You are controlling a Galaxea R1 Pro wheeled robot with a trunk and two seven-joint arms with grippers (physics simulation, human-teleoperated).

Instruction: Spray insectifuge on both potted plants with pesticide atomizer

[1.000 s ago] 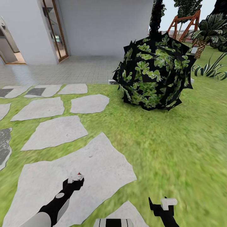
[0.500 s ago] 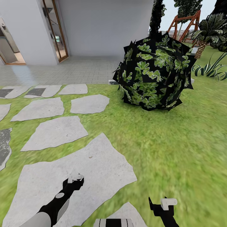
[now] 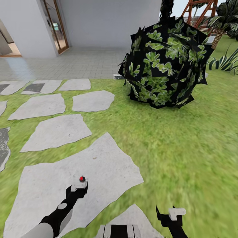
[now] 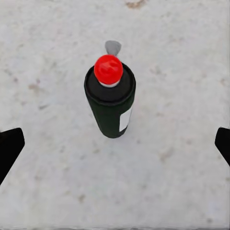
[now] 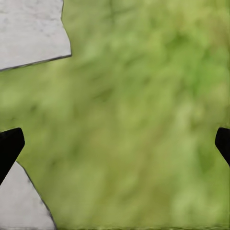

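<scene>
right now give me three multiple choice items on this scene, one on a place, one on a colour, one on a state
1. The pesticide atomizer stands on:
A. grass
B. a stepping stone
C. a chair

2. Its cap is:
A. red
B. blue
C. yellow

3. The left gripper is:
A. shut on the bottle
B. open, fingers either side of the bottle and apart from it
C. shut on a leaf

Answers: 1 B, grey stone lies all around its base; 2 A, the round top shows red; 3 B, the dark fingertips sit wide apart, clear of the bottle.
</scene>
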